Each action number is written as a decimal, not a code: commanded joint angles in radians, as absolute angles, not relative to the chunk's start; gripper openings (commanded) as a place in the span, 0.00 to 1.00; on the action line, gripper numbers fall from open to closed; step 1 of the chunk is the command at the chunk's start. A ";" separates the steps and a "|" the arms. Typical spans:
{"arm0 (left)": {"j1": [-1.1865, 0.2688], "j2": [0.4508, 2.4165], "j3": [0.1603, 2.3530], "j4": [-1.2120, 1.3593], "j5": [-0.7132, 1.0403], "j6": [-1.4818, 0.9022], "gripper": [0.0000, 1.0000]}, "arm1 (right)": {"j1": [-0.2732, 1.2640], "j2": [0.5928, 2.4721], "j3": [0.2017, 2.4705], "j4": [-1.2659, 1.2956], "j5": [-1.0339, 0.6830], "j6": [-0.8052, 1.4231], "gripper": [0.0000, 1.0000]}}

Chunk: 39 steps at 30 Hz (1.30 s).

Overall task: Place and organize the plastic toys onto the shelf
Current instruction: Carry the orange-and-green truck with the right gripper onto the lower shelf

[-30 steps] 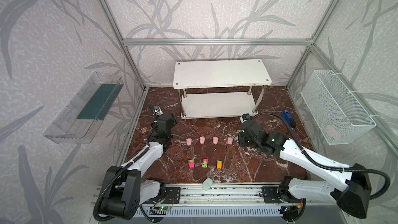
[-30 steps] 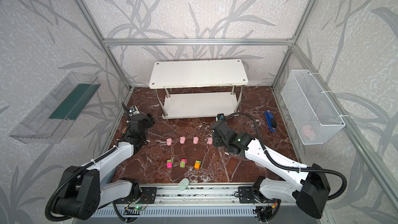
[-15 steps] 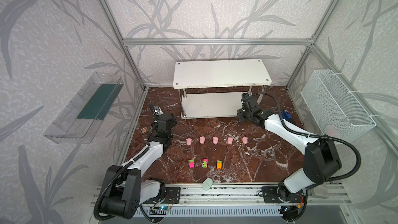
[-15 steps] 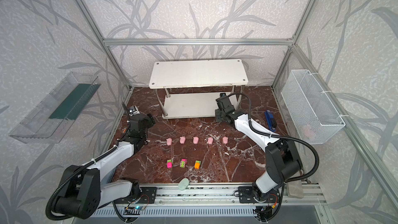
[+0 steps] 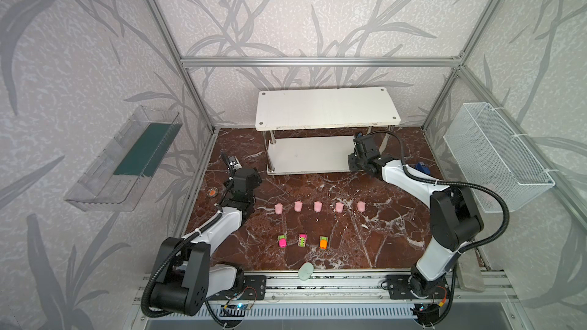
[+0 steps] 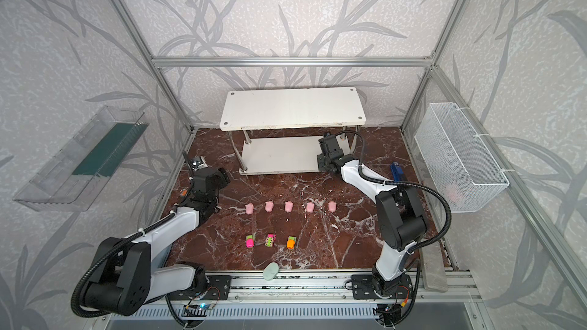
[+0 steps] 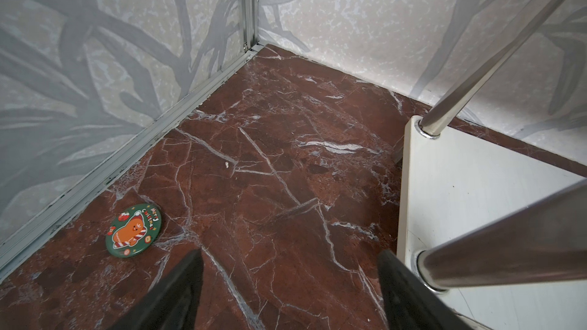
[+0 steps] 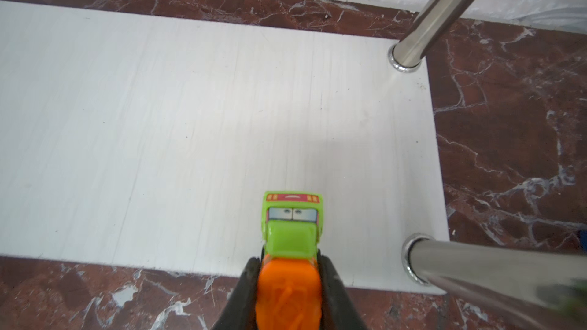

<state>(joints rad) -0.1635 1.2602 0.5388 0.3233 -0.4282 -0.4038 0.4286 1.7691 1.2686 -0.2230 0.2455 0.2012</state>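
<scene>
Right wrist view settles it: the right gripper (image 8: 289, 268) is clamped narrow on an orange-and-green toy car (image 8: 290, 236). The car's long axis runs straight out along the jaws, green end leading and poking over the front edge of the lower board (image 8: 190, 122) of the shelf (image 6: 292, 106). That board lies ahead and below, bare and flat. A front chrome post (image 8: 476, 268) stands just beside the car and the top board (image 5: 327, 109) is overhead, so I judge clearance tight sideways and upward. Five pig figures (image 5: 318, 206) and three toy cars (image 5: 302, 240) sit on the table (image 5: 397, 233), well apart from the shelf. The left gripper (image 7: 290, 258), jaws wide and empty, hovers by the shelf's other end.
</scene>
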 commanded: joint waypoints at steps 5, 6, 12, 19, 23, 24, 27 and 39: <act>-0.164 1.257 0.525 0.337 -0.433 -0.416 0.84 | 0.402 1.828 1.343 -0.207 0.270 0.179 0.19; -0.164 1.255 0.525 0.337 -0.433 -0.417 0.84 | 0.400 1.833 1.345 -0.208 0.270 0.180 0.19; -0.164 1.250 0.522 0.335 -0.434 -0.416 0.84 | 0.385 1.861 1.359 -0.230 0.256 0.201 0.19; -0.164 1.250 0.522 0.336 -0.436 -0.417 0.84 | 0.378 1.883 1.365 -0.233 0.258 0.204 0.21; -0.164 1.250 0.520 0.336 -0.436 -0.417 0.84 | 0.373 1.897 1.373 -0.244 0.262 0.204 0.22; -0.164 1.250 0.520 0.336 -0.437 -0.417 0.84 | 0.371 1.903 1.376 -0.250 0.262 0.206 0.22; -0.163 1.249 0.521 0.337 -0.437 -0.417 0.84 | 0.368 1.908 1.376 -0.251 0.262 0.211 0.24; -0.163 1.249 0.519 0.341 -0.438 -0.417 0.84 | 0.361 1.925 1.403 -0.291 0.263 0.221 0.33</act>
<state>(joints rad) -0.1635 1.2602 0.5320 0.3294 -0.4252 -0.4038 0.3790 1.9167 1.3792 -0.2684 0.2531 0.1963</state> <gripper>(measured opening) 0.844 0.322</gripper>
